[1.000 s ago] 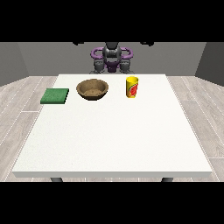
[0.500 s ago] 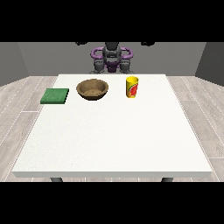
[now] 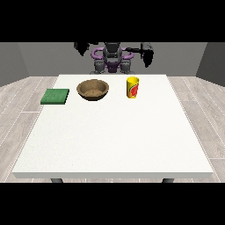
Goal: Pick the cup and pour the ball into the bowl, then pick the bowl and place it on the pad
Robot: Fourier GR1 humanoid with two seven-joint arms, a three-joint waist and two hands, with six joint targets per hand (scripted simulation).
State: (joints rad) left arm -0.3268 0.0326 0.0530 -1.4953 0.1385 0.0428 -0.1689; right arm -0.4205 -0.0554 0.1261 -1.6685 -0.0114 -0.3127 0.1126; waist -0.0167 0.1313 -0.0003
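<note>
A yellow cup (image 3: 132, 87) with a red mark stands upright on the white table (image 3: 114, 136), right of centre at the far side. Its inside is hidden, so no ball shows. To its left sits a brown bowl (image 3: 92, 89), also upright. A green pad (image 3: 55, 96) lies flat near the table's left edge. Both black hands are raised beside the robot's body, beyond the table's far edge. The hand at the view's right (image 3: 147, 53) hangs with fingers pointing down, above and behind the cup. The hand at the view's left (image 3: 81, 46) is high, behind the bowl. Neither holds anything.
The robot's torso (image 3: 112, 59) stands behind the middle of the far edge. A wide stretch of bare table lies between the objects and the near edge. Grey walls and a wood floor surround the table.
The hand at the view's right has come down a little. The cup, bowl and pad have not moved.
</note>
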